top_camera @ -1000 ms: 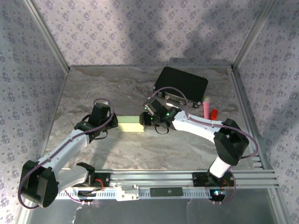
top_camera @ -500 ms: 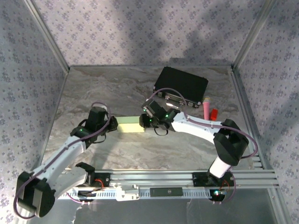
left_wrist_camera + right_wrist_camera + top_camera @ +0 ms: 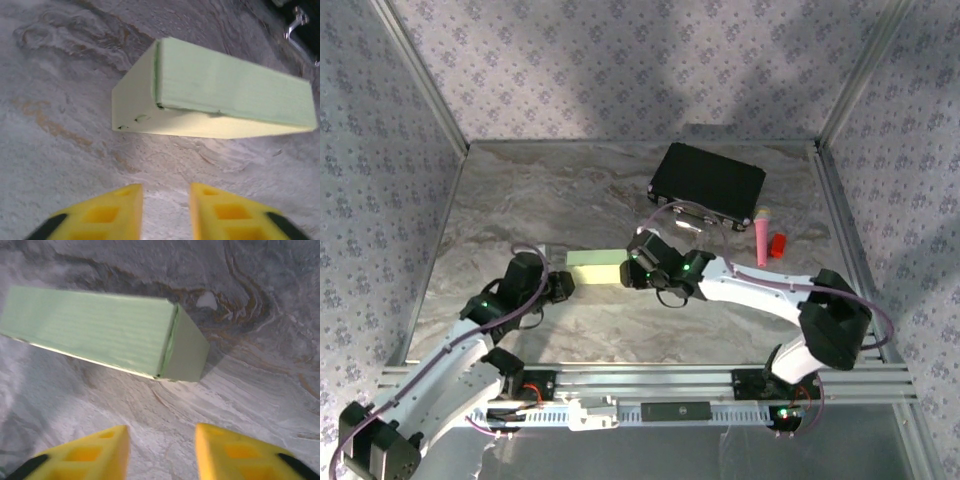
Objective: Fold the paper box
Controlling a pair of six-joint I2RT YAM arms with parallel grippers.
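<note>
The paper box (image 3: 595, 267) is a pale green, closed rectangular box lying flat on the marble table, between the two arms. The left wrist view has the paper box (image 3: 220, 92) ahead with its left end flap shut. In the right wrist view the paper box (image 3: 105, 332) lies ahead, its right end closed. My left gripper (image 3: 560, 285) sits just left of and nearer than the box, apart from it. Its yellow fingers (image 3: 125, 212) stand open with bare table between them. My right gripper (image 3: 633, 268) is just off the box's right end, open and holding nothing.
A larger black rectangular box (image 3: 708, 185) lies at the back right. A pink tube (image 3: 761, 230) and a small red object (image 3: 778, 244) lie right of it. Patterned walls enclose the table (image 3: 620, 330); an aluminium rail (image 3: 650, 385) runs along the near edge.
Both grippers have backed away from the box ends and opened. The left arm has drawn toward the near edge. The box stays put.
</note>
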